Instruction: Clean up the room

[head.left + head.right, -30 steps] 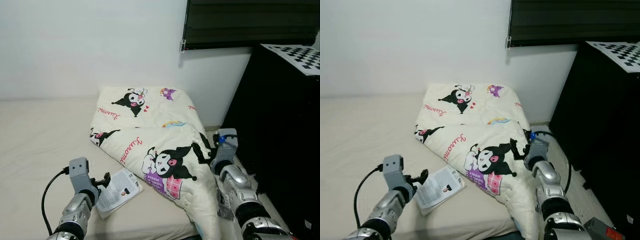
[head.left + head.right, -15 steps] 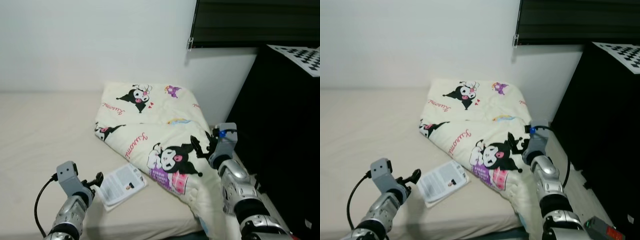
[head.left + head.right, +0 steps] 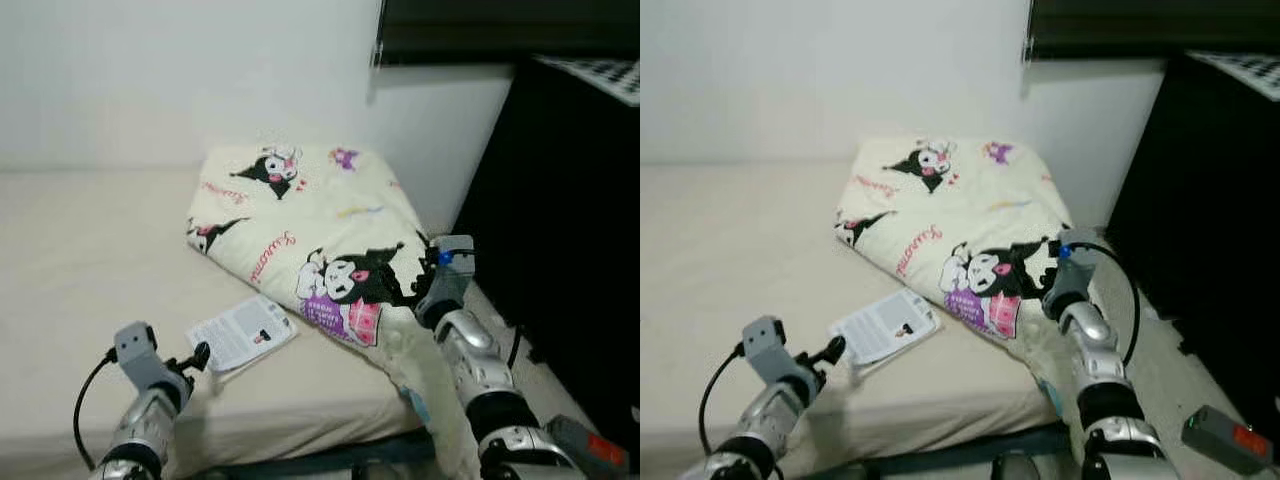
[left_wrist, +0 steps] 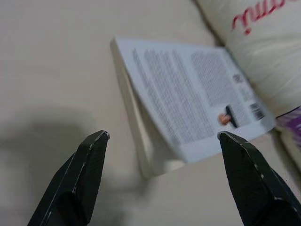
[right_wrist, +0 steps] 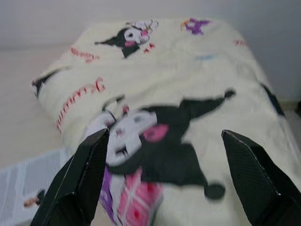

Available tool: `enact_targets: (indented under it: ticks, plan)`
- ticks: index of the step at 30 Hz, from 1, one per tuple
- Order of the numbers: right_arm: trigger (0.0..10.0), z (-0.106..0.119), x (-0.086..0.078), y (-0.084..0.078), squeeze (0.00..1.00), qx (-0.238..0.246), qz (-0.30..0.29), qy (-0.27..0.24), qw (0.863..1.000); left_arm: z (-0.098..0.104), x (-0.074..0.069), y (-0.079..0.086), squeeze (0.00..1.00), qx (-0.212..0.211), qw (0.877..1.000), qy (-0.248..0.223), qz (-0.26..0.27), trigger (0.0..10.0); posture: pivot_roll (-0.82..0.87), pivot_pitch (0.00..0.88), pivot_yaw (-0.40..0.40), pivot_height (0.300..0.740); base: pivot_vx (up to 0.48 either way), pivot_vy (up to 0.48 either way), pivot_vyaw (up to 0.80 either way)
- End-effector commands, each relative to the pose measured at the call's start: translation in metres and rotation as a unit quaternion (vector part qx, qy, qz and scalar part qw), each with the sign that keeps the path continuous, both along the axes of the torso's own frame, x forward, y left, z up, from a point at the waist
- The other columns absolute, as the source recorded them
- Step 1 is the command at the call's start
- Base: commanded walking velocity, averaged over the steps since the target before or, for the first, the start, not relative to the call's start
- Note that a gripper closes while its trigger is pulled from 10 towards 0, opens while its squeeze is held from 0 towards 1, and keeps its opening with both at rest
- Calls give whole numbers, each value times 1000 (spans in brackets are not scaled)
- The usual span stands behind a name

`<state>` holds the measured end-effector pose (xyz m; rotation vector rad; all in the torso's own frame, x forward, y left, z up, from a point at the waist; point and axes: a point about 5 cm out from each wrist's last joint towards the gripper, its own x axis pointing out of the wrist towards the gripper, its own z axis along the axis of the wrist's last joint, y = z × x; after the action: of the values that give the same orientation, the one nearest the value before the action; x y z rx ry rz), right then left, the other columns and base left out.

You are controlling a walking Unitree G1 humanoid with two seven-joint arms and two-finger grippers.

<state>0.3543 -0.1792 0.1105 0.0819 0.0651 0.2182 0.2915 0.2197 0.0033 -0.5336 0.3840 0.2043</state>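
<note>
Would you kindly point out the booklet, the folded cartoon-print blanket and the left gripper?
booklet (image 4: 197,101), left wrist view, middle of its printed page.
folded cartoon-print blanket (image 3: 300,205), left eye view, its cream top fold.
left gripper (image 4: 162,136), left wrist view, midway between its open fingertips.

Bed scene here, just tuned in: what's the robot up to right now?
The robot stands at the bed with both arms raised. Its left gripper is open and aimed at a booklet lying flat on the mattress, not touching it. Its right gripper is open too, pointed at the folded cartoon-print blanket, whose lower corner droops over the bed's edge. The booklet lies just beside the blanket. Neither gripper holds anything.
</note>
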Motion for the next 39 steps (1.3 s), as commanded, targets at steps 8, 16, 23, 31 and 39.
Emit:
enact_targets:
  ticks: [8, 16, 23, 31, 39]
  plan:
    - [10000, 7, -1, -1, 0, 5, 3, -11, 1000, 2, 8, -13, 0, -76, 997, 1, 21, 10000, -136, 0, -19, 545, 0, 0, 0]
    - [10000, 10, -7, -1, 0, 10, 3, -25, 1000, 6, 12, -12, 0, -106, 992, -8, 72, 10000, -146, 2, -12, 530, 0, 0, 0]
    - [10000, 6, -15, -2, 0, 12, 1, -21, 1000, 13, 14, 6, 0, -98, 987, -18, 127, 10000, -143, 45, -12, 530, 0, 0, 0]
    - [10000, 3, -22, 2, 0, 13, 0, -14, 1000, -9, -5, 11, 0, -156, 971, 69, 165, 10000, -140, 90, -12, 530, 0, 0, 0]
    - [10000, 3, -26, 1, 0, 8, -1, -10, 1000, -25, -14, -21, 0, -238, 959, 110, 103, 4863, -146, 102, -15, 530, 0, 0, 0]
